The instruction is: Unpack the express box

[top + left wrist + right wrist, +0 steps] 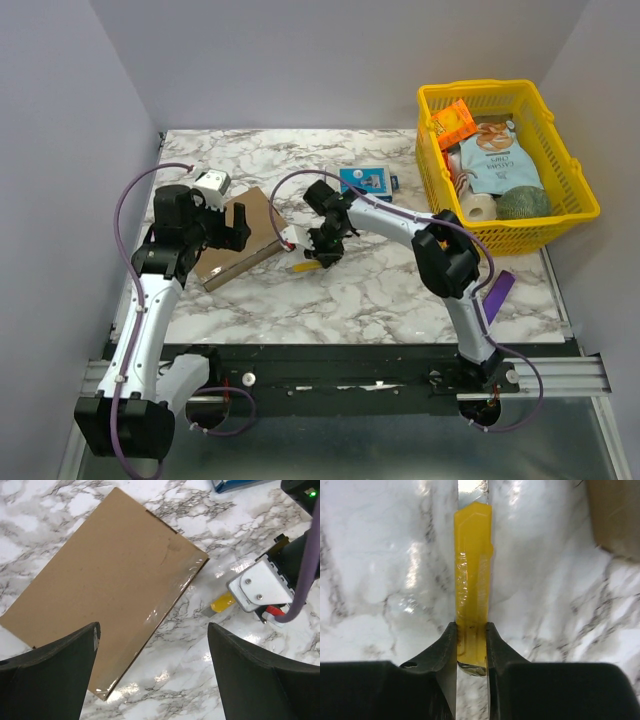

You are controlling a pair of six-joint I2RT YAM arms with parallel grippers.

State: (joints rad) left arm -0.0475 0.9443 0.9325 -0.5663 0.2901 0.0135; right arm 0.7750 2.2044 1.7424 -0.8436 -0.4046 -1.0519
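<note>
The express box [262, 222], a flat brown cardboard mailer, lies closed and askew on the marble table at the left; it fills the upper left of the left wrist view [105, 590]. My left gripper [240, 228] hovers over its near right edge, open and holding nothing [152, 627]. A yellow utility knife [472, 580] lies on the marble just right of the box [305, 266] [223, 602]. My right gripper [322, 252] is shut on the knife's rear end [471, 630], both fingers pressed against its sides.
A small blue box with a white label [363, 180] lies behind the right gripper. A yellow plastic basket [432, 160] holding packets and rolls stands at the back right. A purple strip [498, 292] lies near the right arm. Grey walls enclose the table.
</note>
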